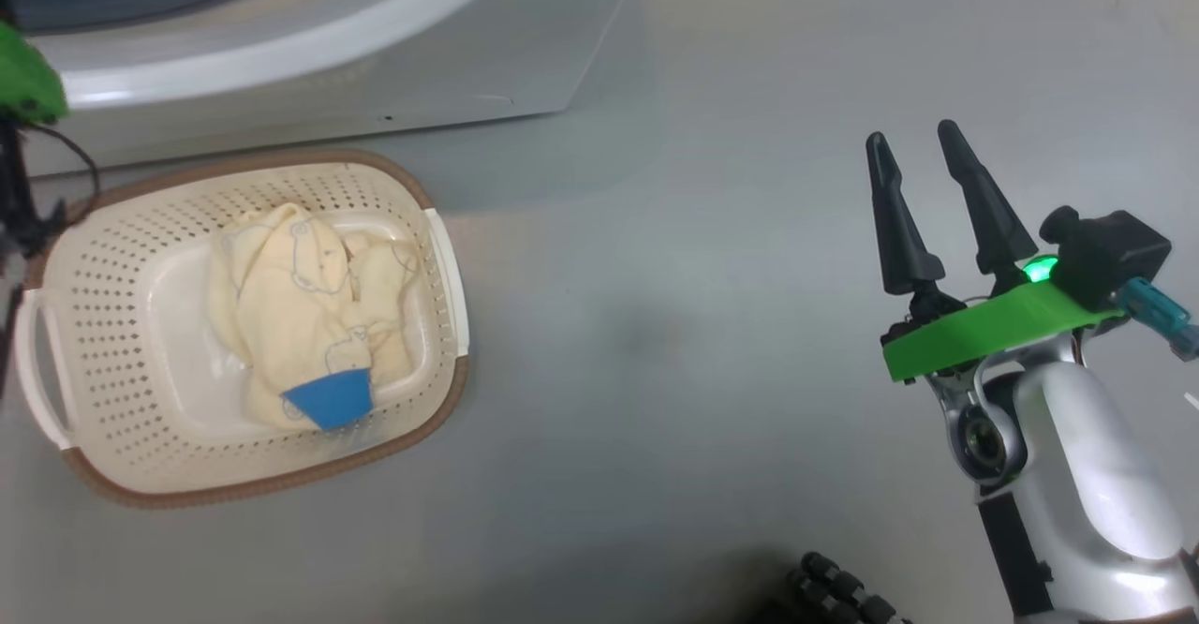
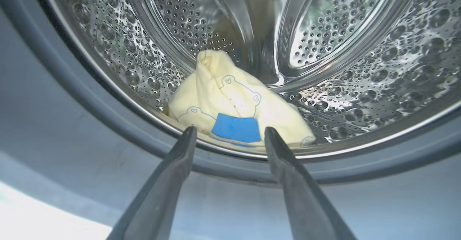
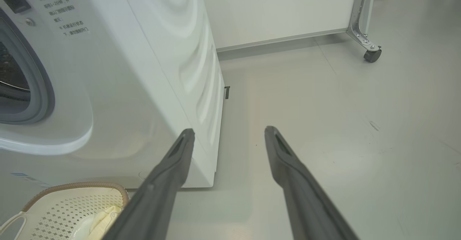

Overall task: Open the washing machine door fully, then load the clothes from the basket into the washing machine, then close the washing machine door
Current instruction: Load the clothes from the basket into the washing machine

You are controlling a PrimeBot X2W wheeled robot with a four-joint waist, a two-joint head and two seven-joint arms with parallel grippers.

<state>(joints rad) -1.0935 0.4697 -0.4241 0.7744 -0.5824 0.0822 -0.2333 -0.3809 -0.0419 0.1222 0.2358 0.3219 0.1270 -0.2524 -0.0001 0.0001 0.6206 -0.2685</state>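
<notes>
one cream garment [image 2: 230, 103] lies in the washing machine drum [image 2: 363, 70]; more clothes [image 1: 300, 315] sit in the basket [image 1: 103, 324].

**Clearance check: drum mouth and floor**

I see the drum [image 2: 360, 88] open ahead of my left gripper [image 2: 229, 129], ringed by the grey gasket [image 2: 72, 99]. One garment [image 2: 230, 96] lies just inside the lip, past the spread fingertips. My right gripper [image 1: 910, 132] has bare floor [image 1: 656, 324] around it, with the washing machine [image 3: 144, 70] corner to its left. The basket [image 1: 262, 157] top is open above the clothes [image 1: 300, 315].
</notes>
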